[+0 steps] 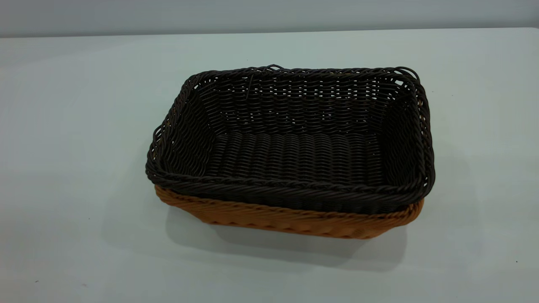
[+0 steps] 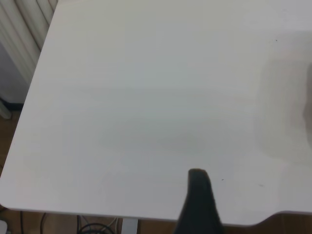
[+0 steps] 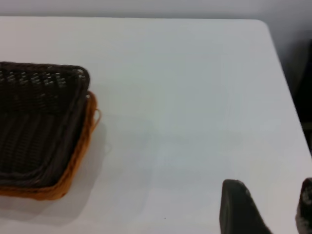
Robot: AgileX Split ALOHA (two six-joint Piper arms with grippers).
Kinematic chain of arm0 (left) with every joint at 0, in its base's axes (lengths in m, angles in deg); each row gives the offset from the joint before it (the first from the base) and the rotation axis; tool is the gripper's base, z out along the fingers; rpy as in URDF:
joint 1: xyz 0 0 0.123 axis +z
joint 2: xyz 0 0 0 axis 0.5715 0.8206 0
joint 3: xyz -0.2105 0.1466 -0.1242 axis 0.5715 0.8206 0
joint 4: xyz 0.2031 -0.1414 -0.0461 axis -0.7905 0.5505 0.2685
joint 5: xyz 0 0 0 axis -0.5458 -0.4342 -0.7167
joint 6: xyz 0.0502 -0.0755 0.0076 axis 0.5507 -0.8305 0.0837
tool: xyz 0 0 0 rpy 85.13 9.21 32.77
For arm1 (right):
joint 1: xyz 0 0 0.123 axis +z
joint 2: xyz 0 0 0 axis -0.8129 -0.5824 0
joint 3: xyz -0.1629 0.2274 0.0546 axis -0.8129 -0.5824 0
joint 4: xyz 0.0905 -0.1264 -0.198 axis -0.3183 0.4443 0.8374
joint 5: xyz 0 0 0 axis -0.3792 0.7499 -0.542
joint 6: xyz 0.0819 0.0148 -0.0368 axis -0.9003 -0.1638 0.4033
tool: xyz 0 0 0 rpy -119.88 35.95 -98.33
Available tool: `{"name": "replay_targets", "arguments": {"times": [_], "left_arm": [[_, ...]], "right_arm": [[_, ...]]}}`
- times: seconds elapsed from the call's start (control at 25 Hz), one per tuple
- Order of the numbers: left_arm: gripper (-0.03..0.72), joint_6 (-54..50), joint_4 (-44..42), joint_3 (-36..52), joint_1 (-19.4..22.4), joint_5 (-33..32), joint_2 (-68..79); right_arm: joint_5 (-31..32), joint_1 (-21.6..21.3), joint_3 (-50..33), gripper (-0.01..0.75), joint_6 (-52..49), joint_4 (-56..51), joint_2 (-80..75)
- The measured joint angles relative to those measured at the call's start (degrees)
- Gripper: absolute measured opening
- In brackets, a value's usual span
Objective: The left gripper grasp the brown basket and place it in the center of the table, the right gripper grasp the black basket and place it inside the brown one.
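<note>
Both steps look done: the very dark, woven wicker black basket (image 1: 294, 143) sits nested inside the orange-tan wicker brown basket (image 1: 290, 219), mid-way across the plain white table (image 1: 76, 126). The right gripper (image 3: 265, 207) hangs over bare tabletop near the table's edge, well apart from the baskets, parted and empty. Of the left gripper (image 2: 200, 204) one finger shows; it is open

Looks like a lab or test room, not a home. Just a plain white table (image 1: 84, 126) against a bare grey wall (image 1: 269, 14), with loose cables (image 2: 92, 226) on a brown floor (image 2: 12, 146) below and something like a white radiator (image 2: 29, 24) beside it.
</note>
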Motion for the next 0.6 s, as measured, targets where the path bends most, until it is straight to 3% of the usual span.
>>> {"name": "replay_targets", "arguments": {"times": [0.6], "left_arm": [[0.513,0.0,0.0,0.0,0.0,0.0,0.0]], "right_arm": [[-0.87,0.0,-1.0,0.239,-1.02,0.0,0.0]]}}
